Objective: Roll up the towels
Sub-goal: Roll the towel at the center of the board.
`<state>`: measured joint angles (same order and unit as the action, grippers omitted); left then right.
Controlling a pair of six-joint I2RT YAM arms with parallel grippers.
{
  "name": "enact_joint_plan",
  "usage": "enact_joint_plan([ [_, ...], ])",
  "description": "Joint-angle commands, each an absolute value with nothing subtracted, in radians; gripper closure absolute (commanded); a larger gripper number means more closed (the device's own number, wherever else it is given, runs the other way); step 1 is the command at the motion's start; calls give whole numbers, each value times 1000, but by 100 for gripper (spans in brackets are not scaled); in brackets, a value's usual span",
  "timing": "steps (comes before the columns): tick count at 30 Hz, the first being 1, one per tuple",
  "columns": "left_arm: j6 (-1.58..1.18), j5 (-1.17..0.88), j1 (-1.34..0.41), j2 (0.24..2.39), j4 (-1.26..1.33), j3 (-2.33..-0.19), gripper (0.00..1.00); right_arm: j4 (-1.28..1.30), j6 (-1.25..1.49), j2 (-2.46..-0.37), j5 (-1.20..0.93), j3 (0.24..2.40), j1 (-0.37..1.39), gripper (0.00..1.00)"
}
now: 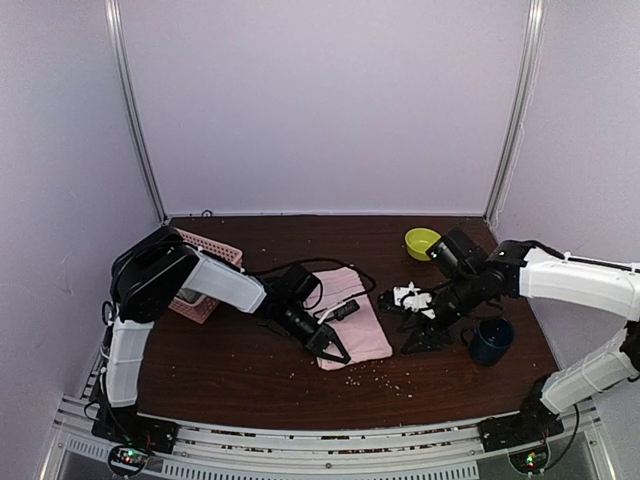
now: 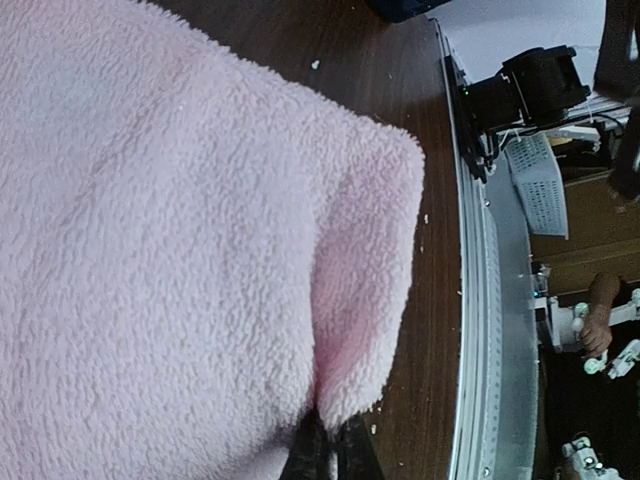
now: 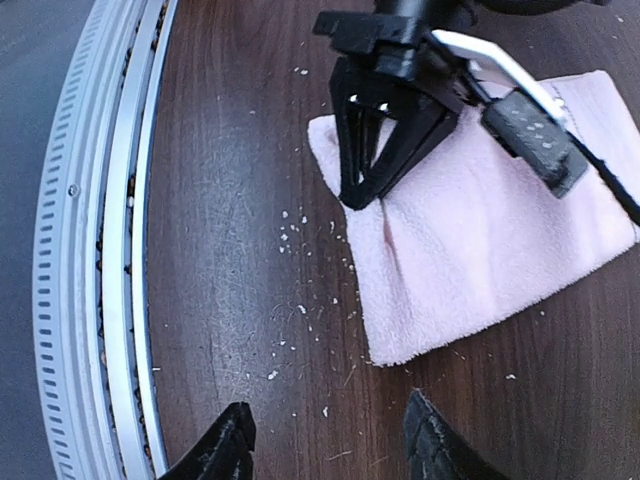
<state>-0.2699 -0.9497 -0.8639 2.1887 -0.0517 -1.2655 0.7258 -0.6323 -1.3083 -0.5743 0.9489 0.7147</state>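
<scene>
Far to the left of the dark blue mug, the pink basket is mostly covered by the left arm's elbow, and what sits inside it cannot be made out. Nearer the mug, the left gripper comes down on the near-left edge of the pale pink towel. From above, its fingertips merge into one dark shape.

The right wrist view is clearer: the left gripper has its tips brought together on the cloth's edge, and a crease runs away from the pinch. In the left wrist's own camera the fingers are only a dark sliver at the bottom edge, clenched on a raised fold. The towel fills most of that view, with its outer edges cut off.

The towel lies on the table, left of the mug, with a gap of bare wood between them. In that gap, just beside the mug, the right gripper hangs over the wood off the towel's right edge, not touching it. Its fingers stand apart, holding nothing, and only their tips are in frame. A yellow-green bowl sits behind and left of the mug.
</scene>
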Motion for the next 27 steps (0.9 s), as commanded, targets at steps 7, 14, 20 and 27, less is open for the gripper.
enact_joint_plan([
  [7,-388,-1063,-839,2245,22,-1257,100,395,-639,-1492,-352,929,887,42],
  [14,-373,-1056,-835,2255,1,-1262,100,322,-671,-1642,-319,955,905,43],
  [20,-358,-1049,-836,2254,-21,-1271,100,303,-686,-1721,-340,964,906,62],
  [27,-290,-932,-833,2160,-80,-1254,91,489,-702,-1811,-463,1059,901,97],
])
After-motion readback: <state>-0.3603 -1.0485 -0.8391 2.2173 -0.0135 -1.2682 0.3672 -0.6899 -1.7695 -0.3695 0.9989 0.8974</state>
